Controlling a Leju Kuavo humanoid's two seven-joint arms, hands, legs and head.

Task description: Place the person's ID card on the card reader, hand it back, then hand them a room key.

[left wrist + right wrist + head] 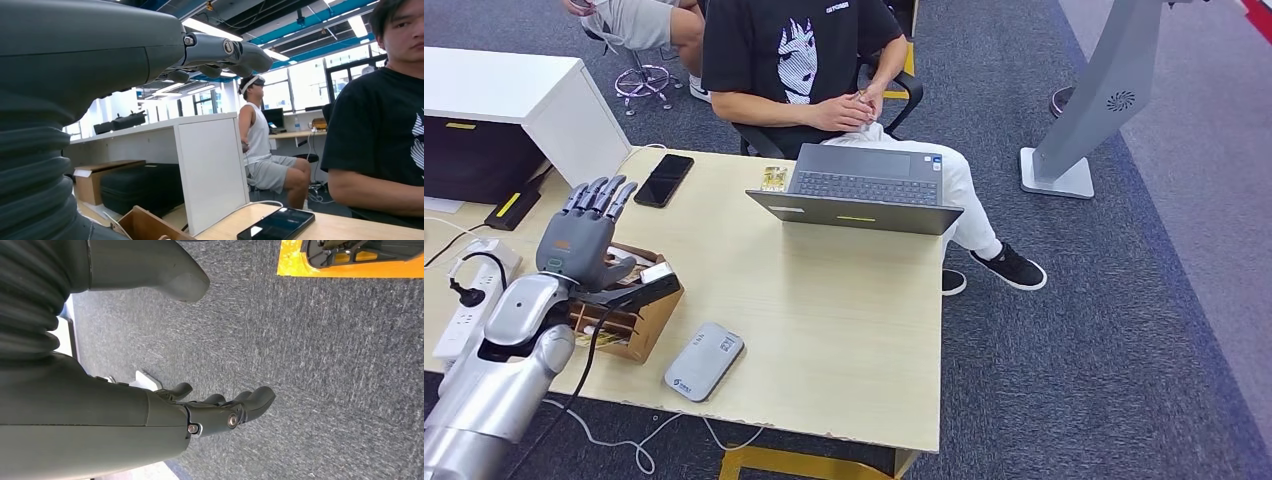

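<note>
- Your left hand [584, 235] stood raised over the surface [824, 320] at about 9 o'clock in the head view, fingers [596, 195] straight and spread a little, palm empty, holding nothing.
- In the left wrist view that same hand [150, 55] reached toward the person [385, 135] in the black shirt, its fingers [235, 50] extended with nothing between them.
- Just beneath your left hand sat an open cardboard box [629, 310] with small items inside; what they were, you could not tell.
- The card reader [704, 360], a flat grey pad, lay on the surface at 7 o'clock, just beside the box and apart from your hand.
- A small card [774, 178] lay at 12 o'clock, touching the left corner of the laptop [859, 190]; whether it was the ID card, you could not tell.
- A black phone [664, 180] lay at 11 o'clock, near the far edge of the surface.
- The seated person [799, 60] held both hands [849, 108] together in the lap behind the laptop.
- Your right hand [200, 410] hung over dark carpet [325, 365] in the right wrist view, fingers [255, 400] loosely extended and apart, gripping nothing.
- A second person [265, 150] sat on a chair beyond the white cabinet [210, 170].
</note>
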